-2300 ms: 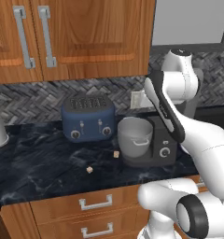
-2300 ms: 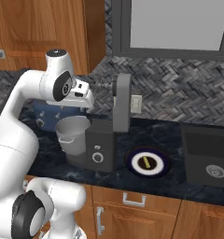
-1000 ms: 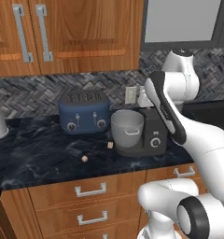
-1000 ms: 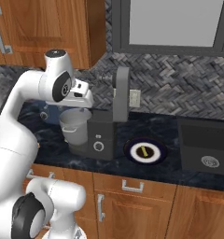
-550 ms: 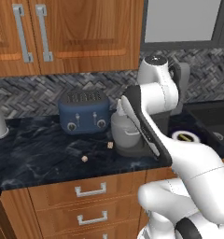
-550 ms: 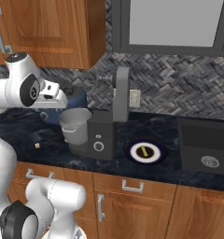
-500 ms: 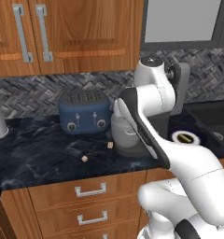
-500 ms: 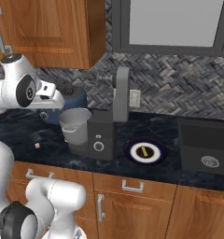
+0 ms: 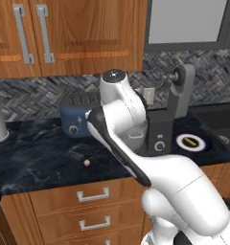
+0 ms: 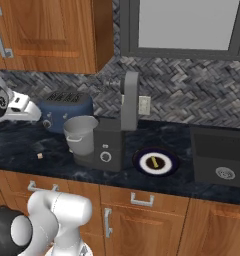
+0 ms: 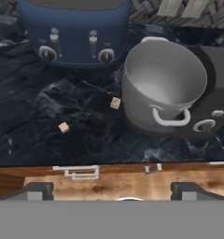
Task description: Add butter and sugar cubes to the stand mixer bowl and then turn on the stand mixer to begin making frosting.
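Hand view looks down: claw (image 11: 112, 189) wide open, empty, above the tabletop (image 11: 34, 130) edge. Sugar cubes (image 11: 115, 102) lie ahead, one just beside the stand mixer bowl (image 11: 163, 88), the other left.

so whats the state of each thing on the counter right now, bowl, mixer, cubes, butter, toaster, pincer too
stand mixer bowl: upright on the mixer base, empty inside
stand mixer: head tilted up, whisk clear of the bowl
sugar cubes: both loose on the counter, apart, outside the bowl
butter: lying on the dark-rimmed plate, right of the mixer
toaster: upright behind the cubes, slots look empty
pincer: above the counter edge, holding nothing, fingers spread wide
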Motion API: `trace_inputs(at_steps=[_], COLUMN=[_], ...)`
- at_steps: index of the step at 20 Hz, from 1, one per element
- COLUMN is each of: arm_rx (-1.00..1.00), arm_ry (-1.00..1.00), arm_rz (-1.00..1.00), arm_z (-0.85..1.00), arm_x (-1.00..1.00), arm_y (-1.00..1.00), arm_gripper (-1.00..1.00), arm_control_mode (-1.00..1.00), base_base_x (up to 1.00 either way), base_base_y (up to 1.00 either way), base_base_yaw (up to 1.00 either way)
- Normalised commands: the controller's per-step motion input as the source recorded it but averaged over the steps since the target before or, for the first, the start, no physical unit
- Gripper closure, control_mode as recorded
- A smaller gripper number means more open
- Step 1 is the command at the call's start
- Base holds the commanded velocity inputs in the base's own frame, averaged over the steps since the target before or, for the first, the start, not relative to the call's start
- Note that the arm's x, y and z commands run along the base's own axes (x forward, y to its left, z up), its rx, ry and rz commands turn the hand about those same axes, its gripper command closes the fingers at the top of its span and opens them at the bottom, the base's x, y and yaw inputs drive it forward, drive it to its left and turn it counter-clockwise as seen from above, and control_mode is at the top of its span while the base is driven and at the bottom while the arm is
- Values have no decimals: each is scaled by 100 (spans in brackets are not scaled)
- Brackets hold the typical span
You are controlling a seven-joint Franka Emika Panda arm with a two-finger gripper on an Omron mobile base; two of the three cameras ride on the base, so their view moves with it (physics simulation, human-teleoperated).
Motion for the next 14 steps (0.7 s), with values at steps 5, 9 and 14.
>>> trace_inputs(at_steps=[5,9,14], arm_rx=[0,1,2], arm_ry=[-8,-4,0], arm_rz=[-38,-56,-56], arm_z=[-45,-46,-43], arm_x=[0,0,7], arm_y=[70,51,26], arm_gripper=[-100,-100,-100], arm_control_mode=[-100,-100,-100], base_base_x=[0,0,0], base_base_y=[0,0,0], base_base_yaw=[0,0,0])
